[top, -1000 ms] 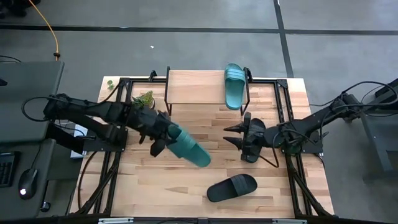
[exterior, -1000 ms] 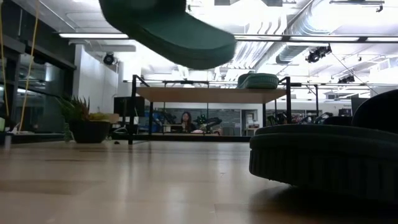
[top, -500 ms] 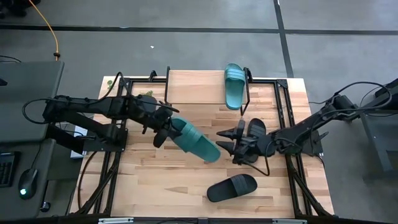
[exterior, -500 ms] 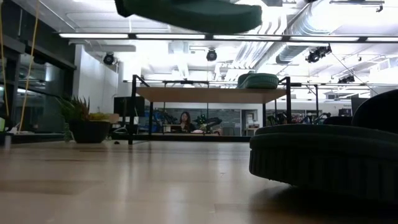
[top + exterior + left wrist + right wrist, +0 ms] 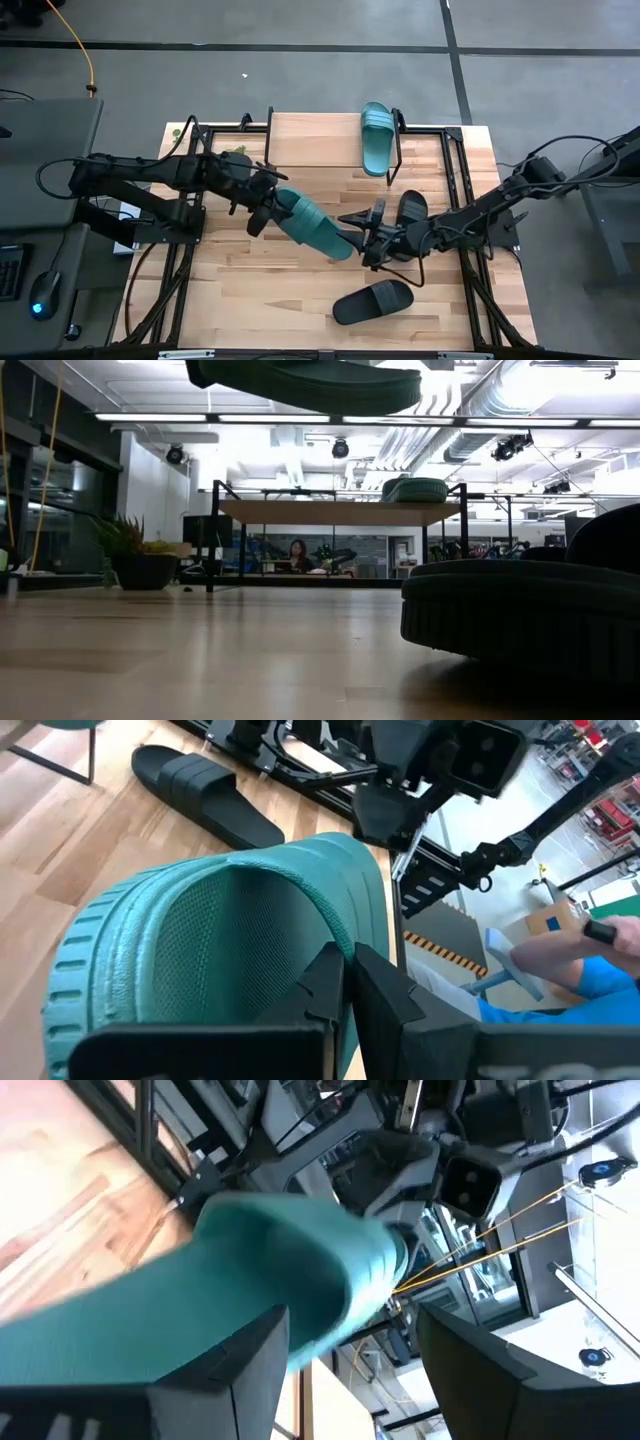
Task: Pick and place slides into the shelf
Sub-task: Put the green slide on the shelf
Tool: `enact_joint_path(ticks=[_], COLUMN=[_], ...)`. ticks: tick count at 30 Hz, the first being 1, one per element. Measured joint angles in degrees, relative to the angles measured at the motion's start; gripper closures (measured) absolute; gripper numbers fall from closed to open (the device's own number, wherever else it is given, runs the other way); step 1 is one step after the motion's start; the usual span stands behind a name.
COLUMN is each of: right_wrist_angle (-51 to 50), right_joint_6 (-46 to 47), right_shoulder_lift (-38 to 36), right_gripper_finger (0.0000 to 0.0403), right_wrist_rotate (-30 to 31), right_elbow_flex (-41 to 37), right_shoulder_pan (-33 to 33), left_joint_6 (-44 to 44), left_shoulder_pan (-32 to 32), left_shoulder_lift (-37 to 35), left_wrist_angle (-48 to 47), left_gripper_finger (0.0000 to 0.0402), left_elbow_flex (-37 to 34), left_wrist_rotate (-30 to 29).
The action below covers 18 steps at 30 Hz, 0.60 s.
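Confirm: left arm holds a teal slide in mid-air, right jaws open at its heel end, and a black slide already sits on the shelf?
Not quite. The slide on the shelf is teal, not black; the high view shows it. Both black slides, and, lie on the table. The rest holds: the left gripper holds a teal slide in mid-air, and the right gripper has its jaws open at the heel end.

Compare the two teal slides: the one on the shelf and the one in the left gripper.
The teal slide on the shelf rests on the plank, free of any gripper. The teal slide in the left gripper is held above the table, clamped at one end, its far end near the right gripper fingers. The first lies straight across the shelf; the second sits diagonal. Both share colour and shape.
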Motion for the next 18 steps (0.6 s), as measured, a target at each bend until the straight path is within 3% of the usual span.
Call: enact_joint_path(ticks=[8,18], right_wrist_angle=[-2.9,-4.0], right_joint_6=[0.0,2.3], right_shoulder_lift=[6.1,6.9], right_gripper_finger=[0.0191,0.0191], right_wrist_rotate=[0.0,1.3], right_elbow_flex=[5.7,6.8], right_shoulder_pan=[-0.1,-0.4], left_joint_6=[-0.1,-0.1], left_shoulder_pan=[0.0,0.0], left_shoulder_lift=[2.9,7.4], left_wrist_angle=[4.0,7.3], left_gripper_finger=[0.0395,0.0395], left_elbow_flex=[0.0,0.0], left_wrist_rotate=[2.8,5.6])
